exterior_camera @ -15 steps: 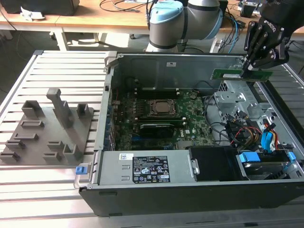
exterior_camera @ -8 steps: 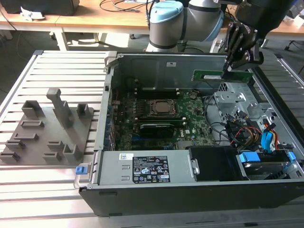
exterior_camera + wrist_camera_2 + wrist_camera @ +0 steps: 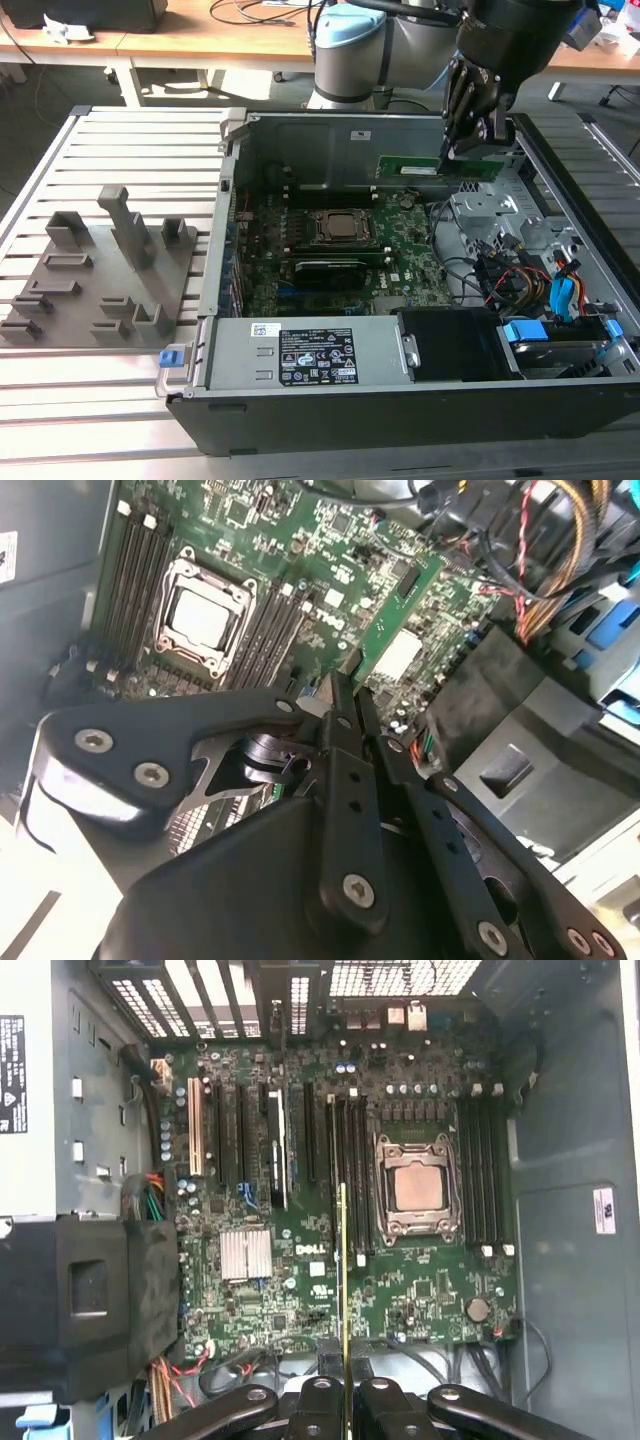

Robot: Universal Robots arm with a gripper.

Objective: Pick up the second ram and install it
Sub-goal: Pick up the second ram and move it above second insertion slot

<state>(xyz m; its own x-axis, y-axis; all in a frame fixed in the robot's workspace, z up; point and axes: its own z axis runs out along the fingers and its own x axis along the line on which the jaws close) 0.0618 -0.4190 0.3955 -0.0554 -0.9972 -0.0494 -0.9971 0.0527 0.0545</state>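
- Nearest in the exterior view is the front wall of the open computer case. Just behind it sits the grey power supply with its label.
- To the exterior view's left of the case, a grey holder tray lies on the slatted table.
- In the middle of the case the motherboard lies flat. It carries the processor socket, with a black card on the socket's near side.
- Over the board's far side hangs the gripper, clamped on the second ram between its two ends. The stick lies level on its long edge, clear of the board.
- In the second wrist view the fingers pinch the stick between them, and it juts out above the board.
- In the first wrist view the stick shows edge-on, roughly in line with the slots beside the socket. I cannot tell which slot.
- Farthest back are the arm's base and the wooden desks.
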